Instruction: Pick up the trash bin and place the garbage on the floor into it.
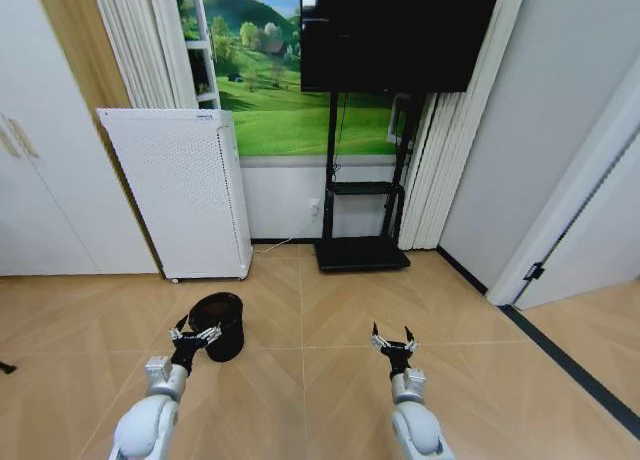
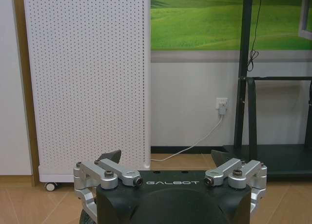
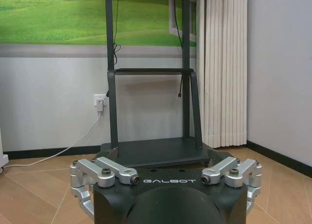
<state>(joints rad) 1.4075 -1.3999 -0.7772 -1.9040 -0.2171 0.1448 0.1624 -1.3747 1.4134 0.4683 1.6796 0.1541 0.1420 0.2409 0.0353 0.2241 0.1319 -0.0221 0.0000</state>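
Observation:
The trash bin (image 1: 217, 325), a small round black wastebasket, stands upright on the floor (image 1: 300, 390) in the head view, left of centre. My left gripper (image 1: 195, 335) is open at the bin's near-left rim, with nothing between its fingers; the left wrist view shows the same gripper (image 2: 165, 157) spread wide and facing the wall. My right gripper (image 1: 394, 340) hangs open over bare floor to the right of the bin, well apart from it. Seen from its own wrist, the right gripper (image 3: 161, 156) holds nothing. The garbage is out of view.
A tall white perforated appliance (image 1: 180, 190) on castors stands just behind the bin. The black TV stand base (image 1: 362, 253) sits against the far wall, with a white cord (image 2: 195, 143) running to a socket. A dark strip (image 1: 570, 365) edges the floor at the right.

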